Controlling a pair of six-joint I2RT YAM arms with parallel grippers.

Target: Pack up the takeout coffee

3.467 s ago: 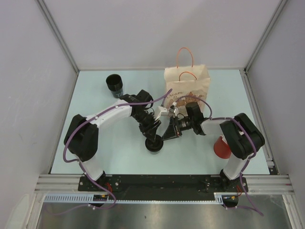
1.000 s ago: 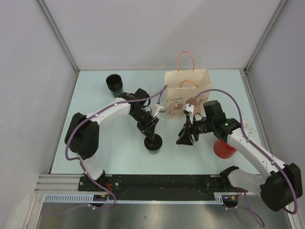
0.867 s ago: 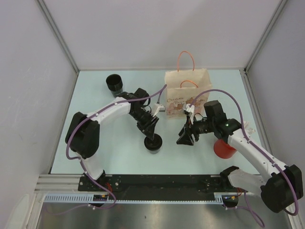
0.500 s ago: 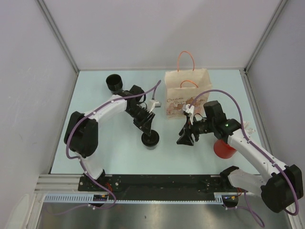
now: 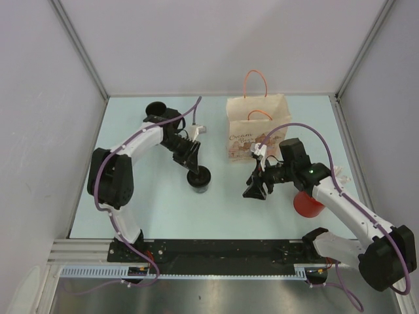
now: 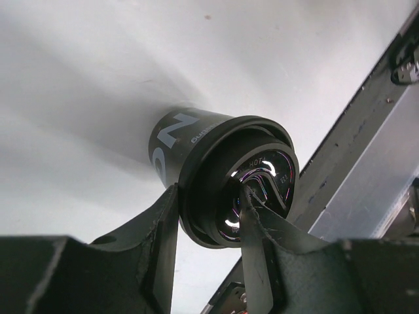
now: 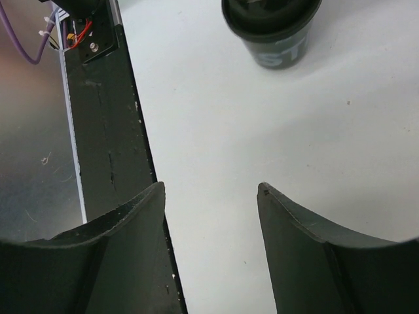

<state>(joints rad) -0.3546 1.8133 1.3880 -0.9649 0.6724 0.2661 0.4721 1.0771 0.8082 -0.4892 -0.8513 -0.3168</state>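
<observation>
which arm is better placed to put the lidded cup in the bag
Left: the left gripper grips the lidded black cup by the rim. The right gripper is open and empty, near the paper bag.

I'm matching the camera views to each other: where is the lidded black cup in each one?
Top external: lidded black cup left of centre.
Left wrist: cup fills the centre.
Right wrist: cup at the top edge.
Shared landmark: the black rail at the near edge.
</observation>
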